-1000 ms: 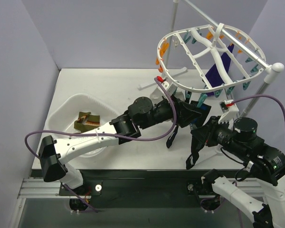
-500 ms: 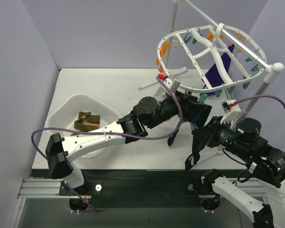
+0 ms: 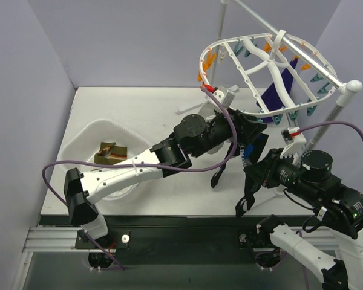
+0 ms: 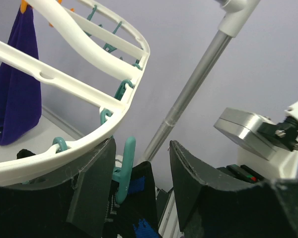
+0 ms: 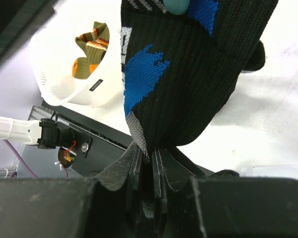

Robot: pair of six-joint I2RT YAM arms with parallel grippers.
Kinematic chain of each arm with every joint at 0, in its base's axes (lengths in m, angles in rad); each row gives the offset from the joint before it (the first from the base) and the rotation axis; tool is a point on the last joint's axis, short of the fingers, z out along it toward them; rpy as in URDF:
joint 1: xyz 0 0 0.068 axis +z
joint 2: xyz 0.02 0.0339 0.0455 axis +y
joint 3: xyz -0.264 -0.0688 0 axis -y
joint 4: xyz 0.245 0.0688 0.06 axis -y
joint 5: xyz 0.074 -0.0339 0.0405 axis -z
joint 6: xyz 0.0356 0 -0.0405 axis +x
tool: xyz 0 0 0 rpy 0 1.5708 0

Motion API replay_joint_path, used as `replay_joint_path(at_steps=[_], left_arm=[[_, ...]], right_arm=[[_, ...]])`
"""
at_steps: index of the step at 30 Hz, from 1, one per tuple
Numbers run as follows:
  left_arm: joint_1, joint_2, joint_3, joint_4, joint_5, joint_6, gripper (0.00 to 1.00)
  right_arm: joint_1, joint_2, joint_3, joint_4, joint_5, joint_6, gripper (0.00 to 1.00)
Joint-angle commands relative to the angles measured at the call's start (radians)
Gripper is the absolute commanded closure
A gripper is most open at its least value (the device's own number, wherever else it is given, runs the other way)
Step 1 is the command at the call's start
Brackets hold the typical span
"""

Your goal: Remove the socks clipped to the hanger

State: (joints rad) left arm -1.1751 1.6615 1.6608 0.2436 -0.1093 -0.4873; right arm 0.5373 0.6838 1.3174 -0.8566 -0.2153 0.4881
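One black sock (image 5: pixel 179 84) pinched in right jaws; left jaws flank clip (image 4: pixel 125 168).

Lavender walls (image 3: pixel 139 42) enclose a white table (image 3: pixel 139 115).

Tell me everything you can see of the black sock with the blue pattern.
The black sock is ribbed knit, with jagged blue patches and grey-white marks near one edge. It hangs limp from a teal clip on the hanger and narrows downward to a fold pinched in the shut right claw. The left claw stands open on either side of that clip, just above the sock's top edge.
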Motion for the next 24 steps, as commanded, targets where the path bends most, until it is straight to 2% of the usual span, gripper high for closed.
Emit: replay_joint_path(at_steps=[1,5,8,16,24], left_arm=[[0.003,0.038,0.079,-0.095,-0.046,-0.02,0.44],[0.005,0.067,0.137,-0.182,-0.017,-0.016,0.44],[0.009,0.075,0.152,-0.216,0.014,-0.016,0.37],[0.017,0.08,0.174,-0.32,-0.033,-0.034,0.35],[0.017,0.008,0.09,-0.279,-0.026,-0.02,0.3]], right_arm=[[-0.003,-0.007,0.023,-0.012,-0.029,-0.02,1.0],[-0.002,-0.016,0.016,-0.01,-0.024,-0.022,1.0],[-0.002,-0.02,0.019,-0.013,-0.024,-0.022,1.0],[-0.002,-0.032,0.011,-0.015,-0.021,-0.017,1.0],[-0.003,-0.041,-0.003,-0.016,-0.019,-0.019,1.0]])
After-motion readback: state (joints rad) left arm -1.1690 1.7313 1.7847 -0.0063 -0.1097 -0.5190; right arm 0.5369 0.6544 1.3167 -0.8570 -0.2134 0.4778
